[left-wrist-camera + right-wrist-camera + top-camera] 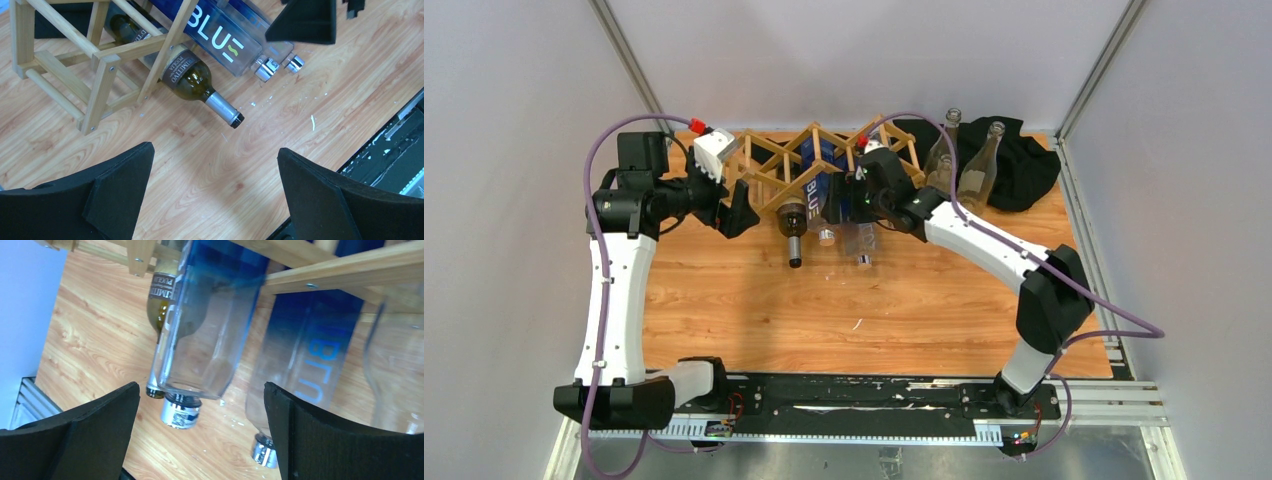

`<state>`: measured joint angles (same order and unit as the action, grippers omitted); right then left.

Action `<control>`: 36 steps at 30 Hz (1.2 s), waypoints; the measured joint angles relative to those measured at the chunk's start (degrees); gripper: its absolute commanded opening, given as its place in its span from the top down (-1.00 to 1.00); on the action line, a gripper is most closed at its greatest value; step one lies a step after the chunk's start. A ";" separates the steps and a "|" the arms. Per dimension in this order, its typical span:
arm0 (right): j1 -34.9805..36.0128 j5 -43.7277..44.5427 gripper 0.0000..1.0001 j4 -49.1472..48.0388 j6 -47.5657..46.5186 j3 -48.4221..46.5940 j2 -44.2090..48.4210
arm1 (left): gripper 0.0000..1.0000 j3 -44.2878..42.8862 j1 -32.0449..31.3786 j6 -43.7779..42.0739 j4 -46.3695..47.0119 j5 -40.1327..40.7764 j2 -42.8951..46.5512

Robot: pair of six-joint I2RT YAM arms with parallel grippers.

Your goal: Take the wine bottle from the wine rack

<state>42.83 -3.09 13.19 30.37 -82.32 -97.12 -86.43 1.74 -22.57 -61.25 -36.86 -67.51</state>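
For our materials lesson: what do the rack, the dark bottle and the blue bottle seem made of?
Rack: pale bare wood, by its grain and screwed joints. Dark bottle: probably glossy olive glass, with paper label and foil-like grey neck. Blue bottle: see-through, blue fading to clear; glass or plastic, cannot tell; shiny metal-looking cap.
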 measured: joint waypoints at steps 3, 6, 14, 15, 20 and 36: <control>0.33 -1.11 -0.95 -0.15 1.70 -1.77 -1.92 | -1.00 0.09 0.00 -0.09 0.00 -0.04 0.17; 0.42 -1.40 -0.95 -0.33 3.06 -3.10 -3.37 | -1.00 0.11 0.00 -0.28 0.00 -0.07 0.35; 0.42 -0.63 -0.96 -0.98 5.46 -6.08 -9.16 | -1.00 0.11 0.00 -0.85 0.02 -0.35 0.68; 0.42 -0.52 -0.96 -1.09 5.66 -6.45 -9.84 | -1.00 0.11 0.00 -0.85 0.02 -0.39 0.70; 0.42 -0.20 -0.80 -1.53 6.58 -8.20 -13.07 | -1.00 0.11 0.00 -0.87 0.02 -0.48 1.09; 0.28 0.90 0.29 -5.75 9.75 -8.83 -14.80 | -1.00 1.07 0.00 -1.51 0.15 -1.62 2.43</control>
<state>43.11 -2.20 7.44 40.12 -91.15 -111.92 -85.36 1.74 -24.08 -61.10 -38.48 -65.08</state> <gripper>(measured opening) 0.719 0.997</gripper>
